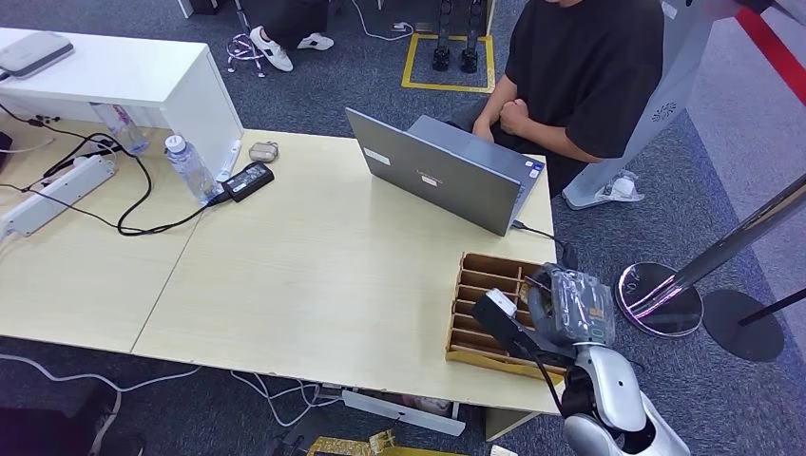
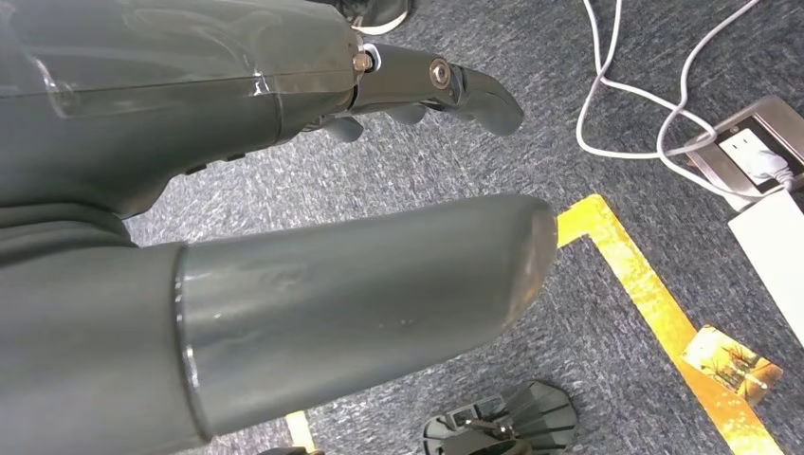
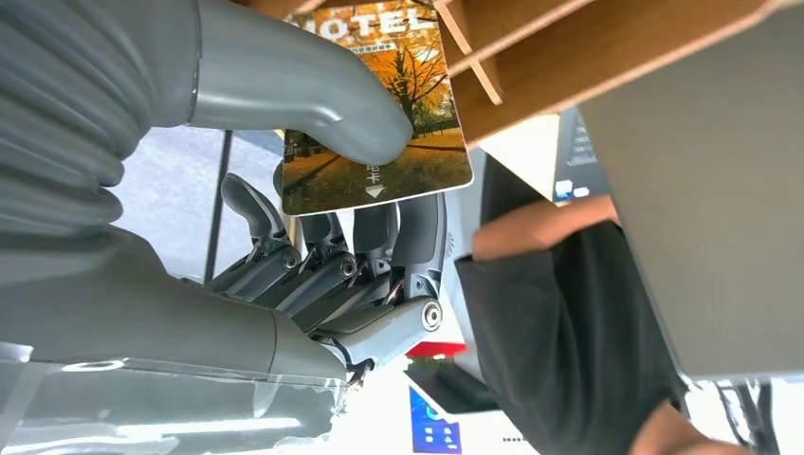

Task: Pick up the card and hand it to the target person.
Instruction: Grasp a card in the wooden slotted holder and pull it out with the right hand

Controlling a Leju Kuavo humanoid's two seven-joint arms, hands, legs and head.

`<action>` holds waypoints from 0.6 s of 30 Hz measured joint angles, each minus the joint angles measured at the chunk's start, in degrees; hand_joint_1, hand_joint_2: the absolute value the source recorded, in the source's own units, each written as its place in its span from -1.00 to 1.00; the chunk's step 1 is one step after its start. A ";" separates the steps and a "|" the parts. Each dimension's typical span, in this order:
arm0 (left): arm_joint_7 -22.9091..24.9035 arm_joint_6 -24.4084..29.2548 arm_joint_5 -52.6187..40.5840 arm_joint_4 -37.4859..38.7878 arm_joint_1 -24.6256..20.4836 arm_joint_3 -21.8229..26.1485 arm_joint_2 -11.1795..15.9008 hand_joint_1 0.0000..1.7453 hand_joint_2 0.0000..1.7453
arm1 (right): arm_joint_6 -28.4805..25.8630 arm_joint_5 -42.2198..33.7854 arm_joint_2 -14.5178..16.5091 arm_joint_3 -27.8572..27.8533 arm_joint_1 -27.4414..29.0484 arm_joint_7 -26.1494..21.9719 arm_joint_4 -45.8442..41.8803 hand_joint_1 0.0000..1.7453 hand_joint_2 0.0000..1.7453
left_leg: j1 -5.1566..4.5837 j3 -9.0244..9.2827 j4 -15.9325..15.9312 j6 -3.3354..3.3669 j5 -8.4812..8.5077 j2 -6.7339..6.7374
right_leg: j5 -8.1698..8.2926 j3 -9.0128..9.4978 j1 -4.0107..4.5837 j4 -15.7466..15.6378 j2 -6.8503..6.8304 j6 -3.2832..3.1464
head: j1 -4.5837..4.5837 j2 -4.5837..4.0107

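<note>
Right hand (image 3: 313, 275) pinches orange hotel card with autumn trees (image 3: 379, 104) between thumb and fingers, over brown slotted wooden box (image 1: 485, 309) on pale tabletop (image 1: 314, 275). Card top hidden. Left hand (image 2: 284, 237) hangs open above floor.

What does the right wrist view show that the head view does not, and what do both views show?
Right wrist view alone: the hotel card pinched between thumb and fingers. Head view alone: the whole table, the water bottle and the power strip. Both: the right hand, the wooden slotted box, the laptop and the person in black.
</note>
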 joint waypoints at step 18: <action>-0.11 -0.04 0.14 0.00 0.09 0.02 0.01 -1.00 -1.00 | 3.90 2.09 -2.64 -1.58 -3.20 1.51 -11.66 0.71 1.00 | -0.01 0.00 0.01 0.00 0.00 0.00 | 0.01 0.00 -0.01 0.00 0.00 0.01 | 0.01 0.00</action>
